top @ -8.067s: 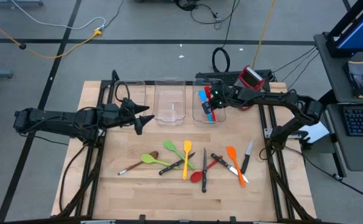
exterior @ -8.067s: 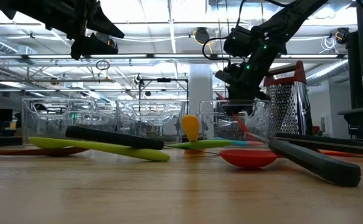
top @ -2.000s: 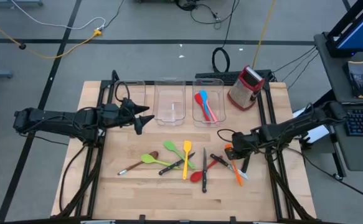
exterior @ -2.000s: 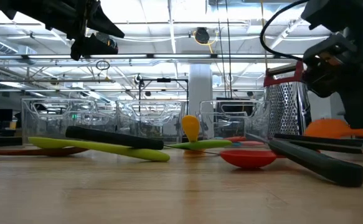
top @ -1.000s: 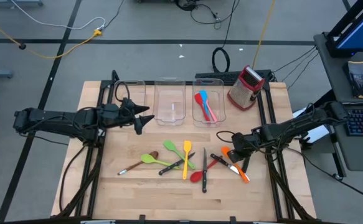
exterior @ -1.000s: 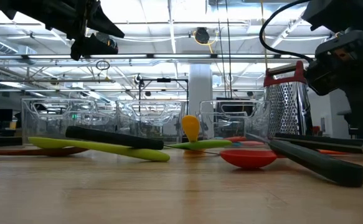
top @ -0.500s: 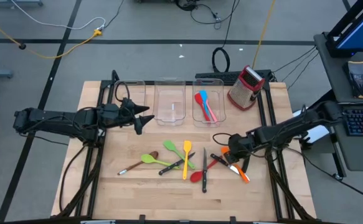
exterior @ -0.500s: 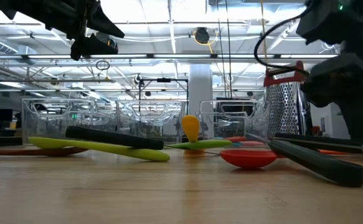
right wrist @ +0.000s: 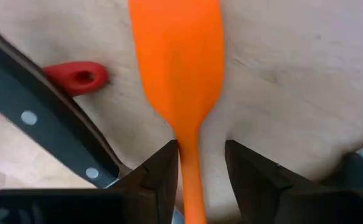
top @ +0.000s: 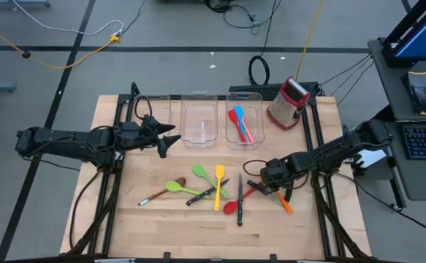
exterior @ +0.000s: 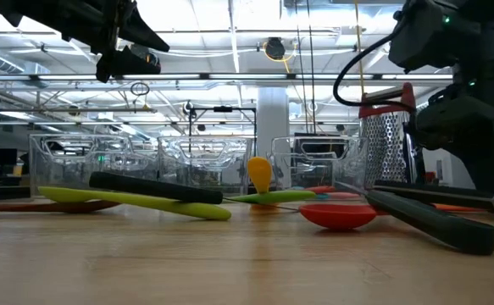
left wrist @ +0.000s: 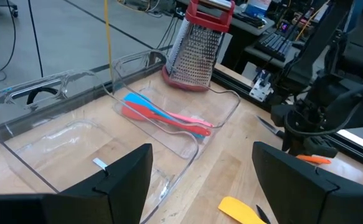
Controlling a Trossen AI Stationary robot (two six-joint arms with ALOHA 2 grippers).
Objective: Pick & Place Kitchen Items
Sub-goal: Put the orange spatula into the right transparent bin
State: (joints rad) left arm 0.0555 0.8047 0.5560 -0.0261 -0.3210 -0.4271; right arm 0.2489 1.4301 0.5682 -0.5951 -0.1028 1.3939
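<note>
right hand (right wrist: 200, 171) low over the counter (top: 161, 219), fingers part open astride the orange spatula (right wrist: 180, 68) handle, blade lying flat ahead; grip not confirmed. black-handled knife (right wrist: 41, 118) beside it. left hand (top: 165, 142) open, empty, raised near the clear bins (top: 200, 120).

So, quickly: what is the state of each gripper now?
Left gripper: open, holding nothing.
Right gripper: around the orange spatula handle; grip cannot be told.

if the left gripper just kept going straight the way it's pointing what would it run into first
Probably the middle clear bin, whose wall lies right ahead of the left gripper and its open fingers. Beyond it sit the bin holding the blue and pink spatulas and the box grater. Depth is unclear.
</note>
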